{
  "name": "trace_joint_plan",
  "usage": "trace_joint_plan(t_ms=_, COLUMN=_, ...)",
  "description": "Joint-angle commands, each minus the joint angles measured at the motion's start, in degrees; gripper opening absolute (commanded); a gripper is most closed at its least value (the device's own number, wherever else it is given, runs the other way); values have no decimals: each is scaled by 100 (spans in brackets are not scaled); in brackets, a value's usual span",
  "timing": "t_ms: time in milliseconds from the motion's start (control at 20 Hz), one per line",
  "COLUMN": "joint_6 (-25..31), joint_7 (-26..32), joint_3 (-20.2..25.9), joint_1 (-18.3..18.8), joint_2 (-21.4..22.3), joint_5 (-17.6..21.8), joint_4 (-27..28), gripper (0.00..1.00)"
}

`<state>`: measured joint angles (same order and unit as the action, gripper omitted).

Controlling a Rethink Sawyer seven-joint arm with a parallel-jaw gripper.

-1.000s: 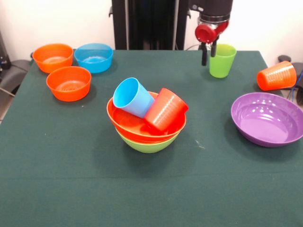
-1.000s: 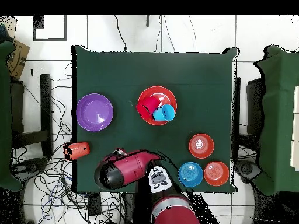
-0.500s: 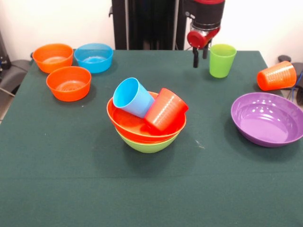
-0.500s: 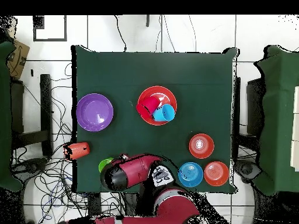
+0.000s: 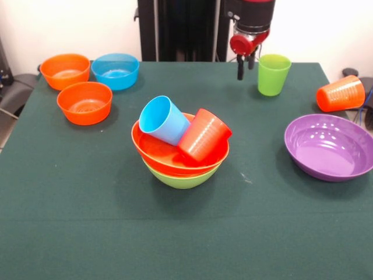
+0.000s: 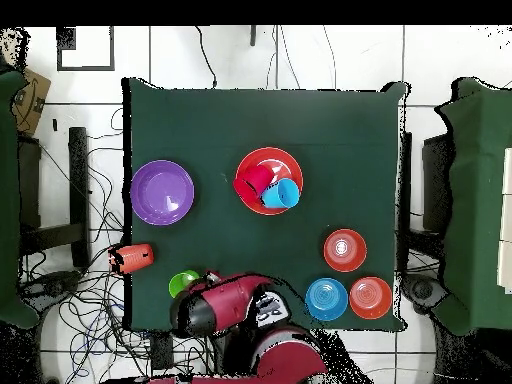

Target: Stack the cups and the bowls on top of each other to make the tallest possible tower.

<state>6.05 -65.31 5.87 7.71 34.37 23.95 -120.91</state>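
Sawyer's gripper [image 5: 244, 67] hangs at the far edge of the table, its two dark fingers parted and holding nothing, just beside the lime green cup [image 5: 274, 74], which stands upright and apart from it.

From where I stand, the tower [image 5: 180, 149] in the middle of the table is barely begun. A large lime green bowl [image 5: 182, 178] sits at the bottom with the orange-red bowl [image 5: 157, 151] nested in it. The light blue cup [image 5: 163, 119] and the red cup [image 5: 204, 135] lie tipped inside that bowl, leaning on each other rather than stacked, so they add little height.

Everything else is loose. The purple bowl [image 5: 329, 146] rests alone on one side, with the orange cup [image 5: 341, 93] lying on its side near the table's edge beyond it. On the other side, two small orange bowls [image 5: 84, 102] and the small blue bowl [image 5: 115, 70] cluster at the far corner.

I'd judge most of the work remains: six pieces are unplaced, and the two tipped cups would likely need righting before anything could sit on them.
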Motion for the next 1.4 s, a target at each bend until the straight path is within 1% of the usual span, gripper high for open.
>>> trace_joint_plan(t_ms=50, joint_6=-99, joint_7=-1248, joint_3=63, joint_1=-390, joint_2=437, joint_5=-188, joint_4=-36, gripper=100)
trace_joint_plan(t_ms=100, joint_6=-84, joint_7=-1254, joint_3=95, joint_1=-380, joint_2=460, joint_5=-216, joint_4=-63, gripper=100)
trace_joint_plan(t_ms=150, joint_6=25, joint_7=-1213, joint_3=186, joint_1=-303, joint_2=572, joint_5=-248, joint_4=-94, gripper=100)
trace_joint_plan(t_ms=250, joint_6=335, joint_7=-1125, joint_3=504, joint_1=-58, joint_2=943, joint_5=-385, joint_4=-289, gripper=100)
trace_joint_plan(t_ms=350, joint_6=517, joint_7=-1057, joint_3=631, joint_1=45, joint_2=1179, joint_5=-465, joint_4=-421, gripper=100)
trace_joint_plan(t_ms=400, joint_6=546, joint_7=-1048, joint_3=648, joint_1=48, joint_2=1230, joint_5=-485, joint_4=-454, gripper=100)
trace_joint_plan(t_ms=500, joint_6=558, joint_7=-1017, joint_3=650, joint_1=58, joint_2=1267, joint_5=-496, joint_4=-466, gripper=100)
trace_joint_plan(t_ms=800, joint_6=561, joint_7=-993, joint_3=573, joint_1=-32, joint_2=1152, joint_5=-544, joint_4=-365, gripper=100)
trace_joint_plan(t_ms=1050, joint_6=544, joint_7=-955, joint_3=604, joint_1=45, joint_2=1118, joint_5=-552, joint_4=-384, gripper=100)
trace_joint_plan(t_ms=1400, joint_6=564, joint_7=-956, joint_3=661, joint_1=96, joint_2=961, joint_5=-601, joint_4=-341, gripper=100)
